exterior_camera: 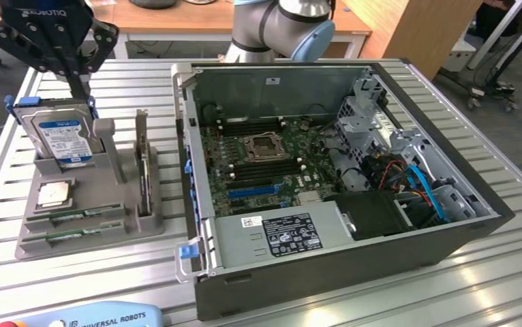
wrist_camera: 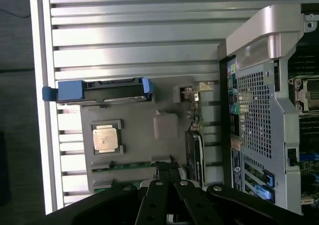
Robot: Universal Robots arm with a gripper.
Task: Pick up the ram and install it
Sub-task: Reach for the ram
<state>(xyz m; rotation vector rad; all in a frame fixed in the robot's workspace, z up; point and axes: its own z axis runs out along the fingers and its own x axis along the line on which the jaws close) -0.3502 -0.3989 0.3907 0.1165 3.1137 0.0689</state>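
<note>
Two thin green ram sticks stand on their long edges in the front slots of the grey holder, one behind the other. I cannot tell which of them the task means. In the wrist view they show as green strips beside my fingertips. My gripper hangs above the back of the holder, over the hard drive, with its fingers shut together and nothing between them. The wrist view shows the shut gripper pointing down at the holder.
The open computer case lies at the exterior view's right, with the motherboard and its dark memory slots exposed. A processor chip and an upright card also sit in the holder. A teach pendant lies at the front edge.
</note>
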